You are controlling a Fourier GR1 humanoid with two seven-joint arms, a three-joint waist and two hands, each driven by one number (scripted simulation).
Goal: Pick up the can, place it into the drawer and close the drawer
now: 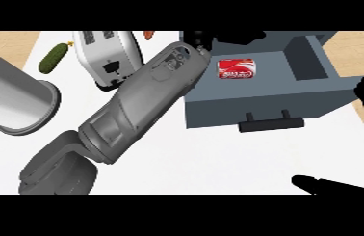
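Near right on the worktop [213,158], the right hand [320,184] barely pokes in, can't tell if it's spread or curled. Further back the can [236,69] lies inside the pulled-out drawer [213,107]. Left hand [204,37] sits at its far-left corner, mostly hidden, can't tell either.
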